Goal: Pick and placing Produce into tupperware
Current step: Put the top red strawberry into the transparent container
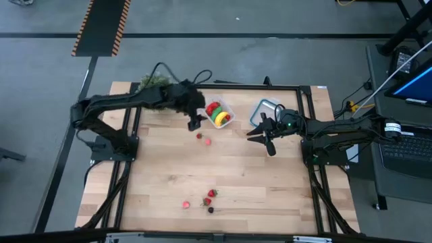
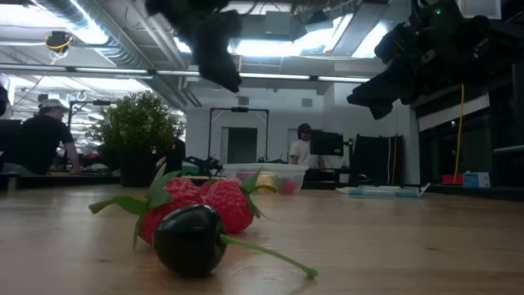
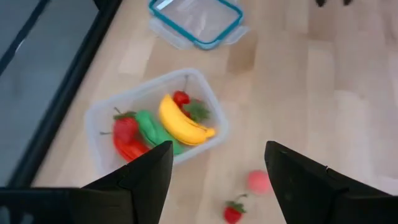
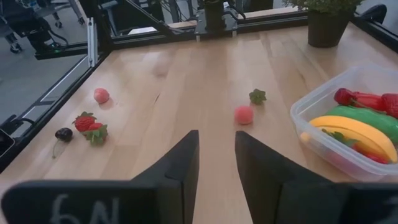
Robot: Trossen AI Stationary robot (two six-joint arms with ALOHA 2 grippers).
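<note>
Dark cherry half-hides strawberries; tupperware indistinct behind.

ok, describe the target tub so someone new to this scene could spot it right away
Start at the bushy potted plant on the far edge of the wooden table. Toward the middle from it sits the tupperware, a small clear tub holding a yellow banana, a green piece and red produce. The only other clear item, beside it, is a flat lid with a blue rim and holds no produce.
</note>
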